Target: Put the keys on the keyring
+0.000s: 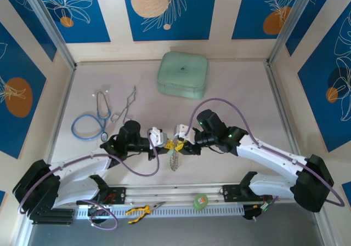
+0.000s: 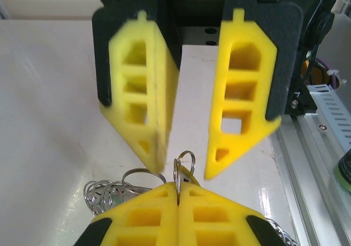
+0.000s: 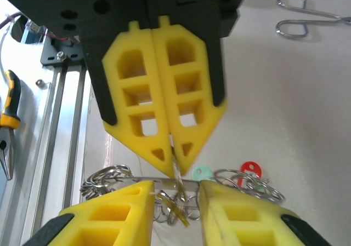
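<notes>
Left gripper, nearest the lens, is clenched on one loop of the keyring; the rest hangs below with the keys. Right gripper stands released. Risk: the thin loop twists or slips from that grip; the grippers, almost touching, may collide.

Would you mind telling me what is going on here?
Two robot arms meet mid-table over the keyring. The left gripper, jaws shut, pinches one small loop of it. The right gripper faces it, jaws open on either side of that loop. Keys with green and red heads show among the loops.
</notes>
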